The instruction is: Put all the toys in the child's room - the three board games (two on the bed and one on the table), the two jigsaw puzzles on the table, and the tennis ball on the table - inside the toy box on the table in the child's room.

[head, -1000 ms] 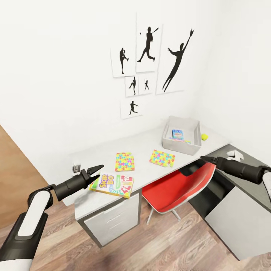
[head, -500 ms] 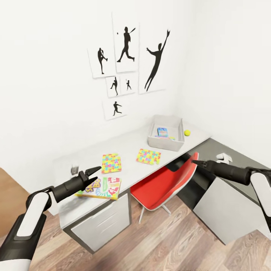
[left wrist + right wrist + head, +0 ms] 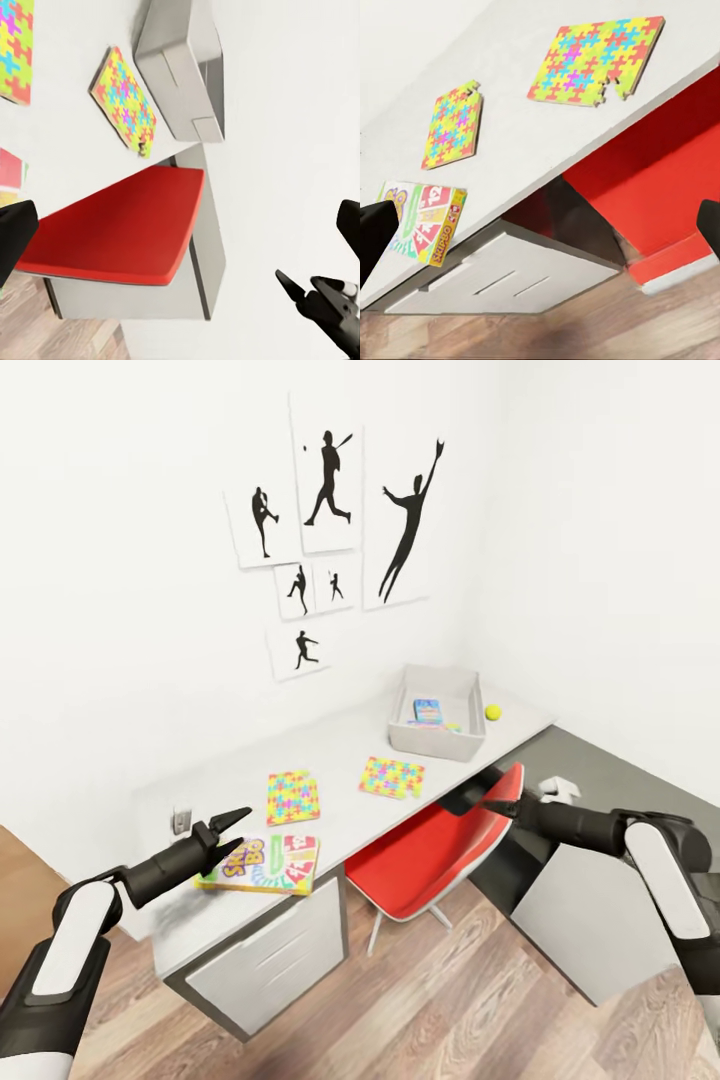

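Head view: L-shaped table (image 3: 350,800) against white wall, baseball silhouette prints (image 3: 330,530) above. Toy box (image 3: 438,712) at far end of the light-grey top, small blue board game (image 3: 428,710) lying inside; more contents behind near wall of box, hard to make out. Tennis ball (image 3: 493,712) on tabletop just beside the box, on its far-right side, apart from it. Two jigsaw puzzles flat on the top: one (image 3: 293,797) mid-table, other (image 3: 392,777) nearer the box, well apart from each other. Skip-Bo box (image 3: 262,863) near front edge over white drawers (image 3: 265,965), its left end partly covered by left gripper (image 3: 225,835). Left gripper fingers spread apart, holding nothing, over the Skip-Bo box; touching or above, cannot tell. Red chair (image 3: 440,850) tucked under table, seat partly hidden by right arm. Right gripper (image 3: 492,807) in front of chair back; fingers spread apart, holding nothing. Small white object (image 3: 558,790) on dark corner section, too small to identify. Third board game not made out.

Left wrist view: toy box (image 3: 184,71) outer wall, one puzzle (image 3: 126,101), second puzzle (image 3: 15,45) cut off by frame edge, chair (image 3: 120,225), right gripper tip (image 3: 315,296) low in corner. Own fingertips at frame edges, wide apart.

Right wrist view: both puzzles (image 3: 596,64) (image 3: 451,124), Skip-Bo box (image 3: 424,221) partly behind blurred dark fingertip, drawers (image 3: 510,281), chair edge (image 3: 667,180).
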Motion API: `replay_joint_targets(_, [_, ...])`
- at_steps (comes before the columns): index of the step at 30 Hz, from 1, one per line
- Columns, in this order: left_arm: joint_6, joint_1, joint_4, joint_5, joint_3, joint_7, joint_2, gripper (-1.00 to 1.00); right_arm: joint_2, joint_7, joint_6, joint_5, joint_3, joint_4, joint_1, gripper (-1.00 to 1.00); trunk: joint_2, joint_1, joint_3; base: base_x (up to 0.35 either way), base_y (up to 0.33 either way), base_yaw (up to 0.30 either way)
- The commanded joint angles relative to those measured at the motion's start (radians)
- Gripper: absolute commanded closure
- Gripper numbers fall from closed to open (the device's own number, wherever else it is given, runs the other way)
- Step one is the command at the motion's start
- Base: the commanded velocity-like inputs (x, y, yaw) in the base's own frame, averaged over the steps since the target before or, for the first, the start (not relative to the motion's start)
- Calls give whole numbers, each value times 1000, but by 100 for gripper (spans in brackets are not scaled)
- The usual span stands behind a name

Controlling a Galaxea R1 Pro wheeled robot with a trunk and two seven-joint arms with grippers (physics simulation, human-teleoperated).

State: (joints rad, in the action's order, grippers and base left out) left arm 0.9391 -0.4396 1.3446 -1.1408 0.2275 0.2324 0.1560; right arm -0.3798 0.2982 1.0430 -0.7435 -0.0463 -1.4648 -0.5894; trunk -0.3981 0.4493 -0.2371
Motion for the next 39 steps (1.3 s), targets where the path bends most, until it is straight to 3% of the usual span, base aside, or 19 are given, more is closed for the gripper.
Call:
replay_joint_targets(1, [5,1,-4,6,7,8,0,-100,2,9,4,10,9,0,-1,-100,-2,1,-2,97,177,-14])
replay_joint_targets(11, [4,6,-16,6,24,7,5,-100,15,4,4,10,62,0,-1,-100,-2,1,-2,82,240,-7])
replay_joint_targets(20, [4,7,-18,7,27,7,10,-100,23,2,4,9,79,8,-2,-100,-2,1,-2,24,309,-2])
replay_joint_targets(27, [4,7,-21,7,27,6,12,-100,55,1,4,10,105,35,-5,-100,-2,1,-2,7,327,0])
replay_joint_targets(34, [3,4,-40,9,23,4,12,-100,65,1,4,10,115,49,-5,-100,-2,1,-2,2,298,0])
replay_joint_targets(39, [-2,1,-73,32,20,3,9,-100,69,1,4,10,118,55,-3,-100,-2,1,-2,1,147,0])
